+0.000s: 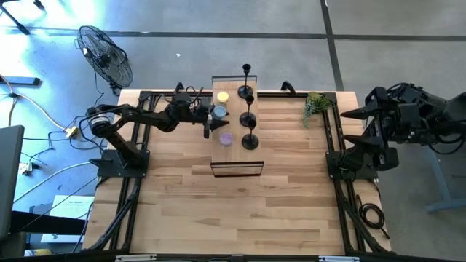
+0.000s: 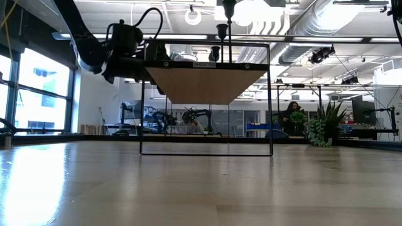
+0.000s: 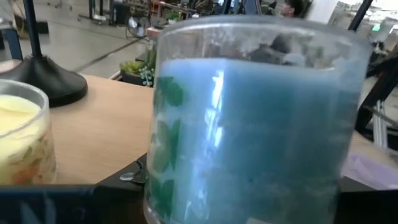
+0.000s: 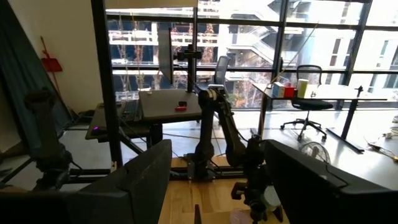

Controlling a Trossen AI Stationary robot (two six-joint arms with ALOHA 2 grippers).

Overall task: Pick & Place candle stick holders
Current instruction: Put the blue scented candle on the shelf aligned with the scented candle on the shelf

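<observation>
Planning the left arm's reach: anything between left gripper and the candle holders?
Yes. The blue candle sits between the left gripper's fingers, whose tips reach past it toward the row of candle holders on the shelf. The yellow candle stands beside it.

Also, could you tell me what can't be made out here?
Low view: the candle stick holders show only their tops; the shelf board hides their bases.
Left wrist view: the blue candle jar fills the middle of the picture, hiding whatever stands behind.
High view: whether the left gripper touches the jar is too small to tell.
</observation>
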